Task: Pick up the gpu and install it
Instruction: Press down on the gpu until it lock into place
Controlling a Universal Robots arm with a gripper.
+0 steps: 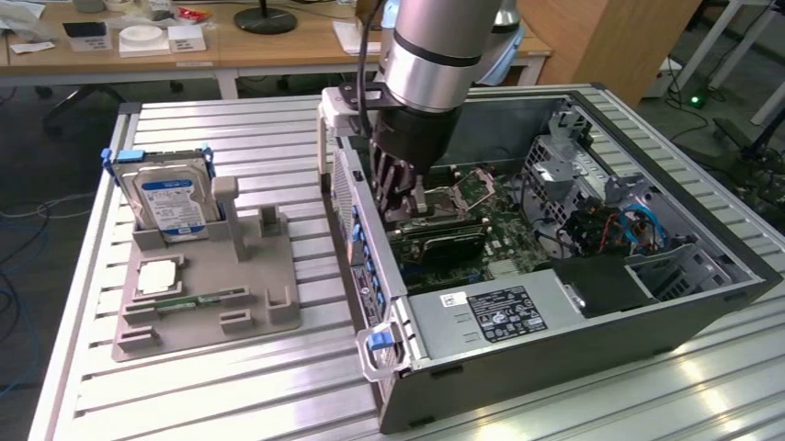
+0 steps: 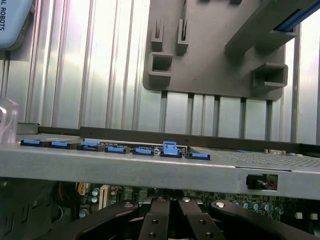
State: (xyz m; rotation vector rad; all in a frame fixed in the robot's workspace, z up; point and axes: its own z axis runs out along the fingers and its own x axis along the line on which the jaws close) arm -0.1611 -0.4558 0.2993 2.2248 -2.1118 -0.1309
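GPU (image 1: 442, 241) lies low inside the open computer case (image 1: 687, 303), flat against the motherboard (image 1: 516, 241) just under the tool (image 1: 409, 213), whose fingers are drawn together above it, seemingly pressing it home; they are shut on nothing and do not grip the card.

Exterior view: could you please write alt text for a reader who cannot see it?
A robot arm's shut gripper reaches down into an open computer case, at a dark card on the motherboard. To the exterior view's left, a grey holder carries a hard drive.
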